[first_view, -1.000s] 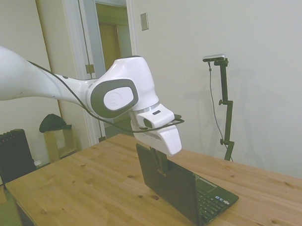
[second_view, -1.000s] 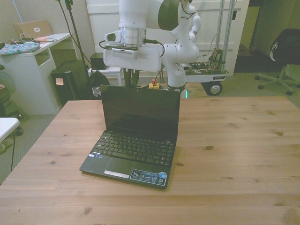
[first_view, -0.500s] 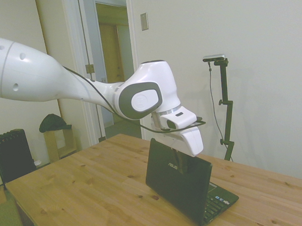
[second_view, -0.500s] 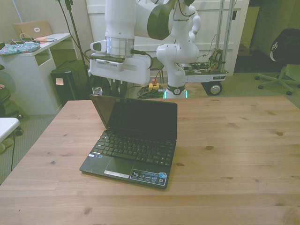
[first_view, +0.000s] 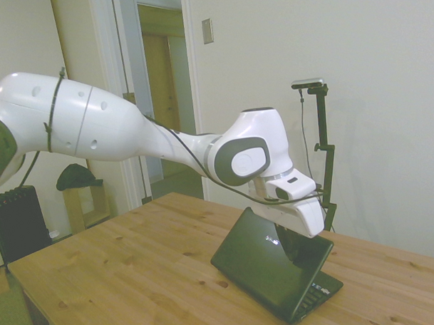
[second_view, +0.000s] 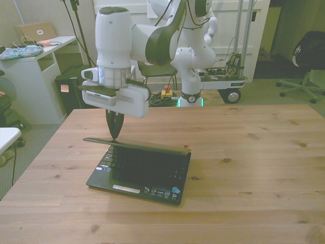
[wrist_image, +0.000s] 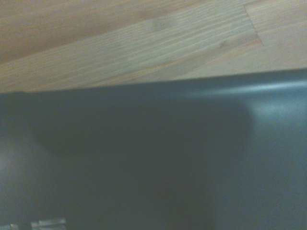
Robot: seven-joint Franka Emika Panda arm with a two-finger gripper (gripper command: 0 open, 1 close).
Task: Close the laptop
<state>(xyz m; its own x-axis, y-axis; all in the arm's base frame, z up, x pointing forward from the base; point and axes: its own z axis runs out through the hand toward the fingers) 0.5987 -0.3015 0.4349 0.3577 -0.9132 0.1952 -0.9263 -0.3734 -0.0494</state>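
Observation:
The small black laptop [second_view: 144,148] sits on the wooden table [second_view: 254,152] with its lid tipped about halfway down over the keyboard, leaving a wedge. In the side view the glossy lid [first_view: 260,267] slants low, its silver logo facing up. My gripper [second_view: 114,133] points straight down with its dark fingers together in one tip, shut on nothing. That tip rests on the lid's outer face, below its raised edge, toward the front view's left. In the side view my gripper [first_view: 294,245] shows white against the lid. The wrist view is mostly blurred dark lid [wrist_image: 168,167] with the table's wood [wrist_image: 144,43] beyond.
Bare wood lies around the laptop on all sides. Off the table, a white desk [second_view: 38,56] stands at the front view's left, a wheeled cart [second_view: 226,76] behind, and an office chair [second_view: 304,81] at the front view's right.
My arm has swung forward and down over the laptop. The lid has gone from near upright to about half closed under the gripper.

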